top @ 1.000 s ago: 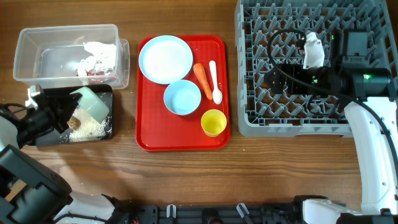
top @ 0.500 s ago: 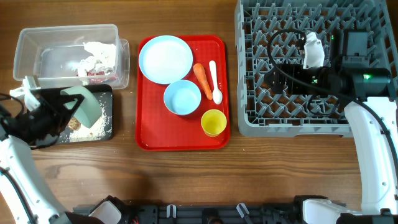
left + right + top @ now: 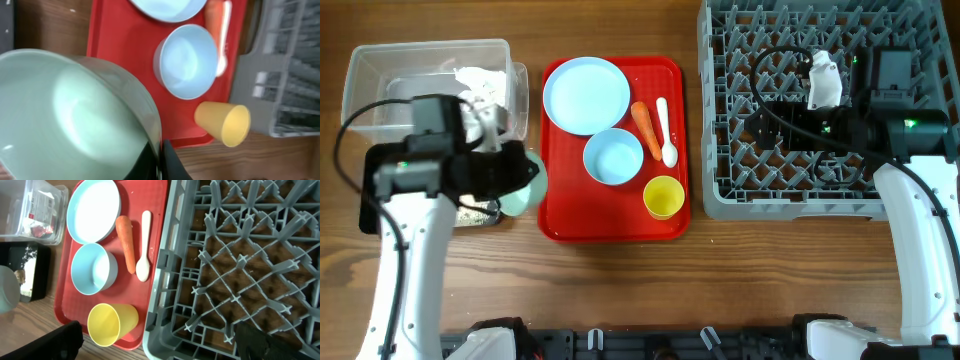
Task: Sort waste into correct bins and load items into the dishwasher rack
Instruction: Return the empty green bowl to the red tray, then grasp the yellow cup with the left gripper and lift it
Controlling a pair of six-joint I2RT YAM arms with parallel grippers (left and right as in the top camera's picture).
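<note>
My left gripper (image 3: 517, 172) (image 3: 161, 157) is shut on the rim of the pale green bowl (image 3: 523, 183) (image 3: 75, 115), held between the black tray (image 3: 470, 213) and the red tray. The clear tub (image 3: 380, 95) holds wrapper scraps (image 3: 475, 85). On the red tray lie the blue plate (image 3: 586, 94), blue bowl (image 3: 613, 157), carrot (image 3: 645, 122), spoon (image 3: 664, 130) and yellow cup (image 3: 663, 197). My right gripper (image 3: 767, 122) (image 3: 162, 342) hangs open and empty over the grey rack (image 3: 820, 190) (image 3: 240, 265).
The red tray (image 3: 560, 225) sits between the bins and the rack. My left arm covers most of the black tray, where a few rice grains (image 3: 468, 210) show. Bare wood lies along the front edge.
My left arm has swung right from over the black tray, carrying the green bowl to the red tray's left edge. The right arm has not moved.
</note>
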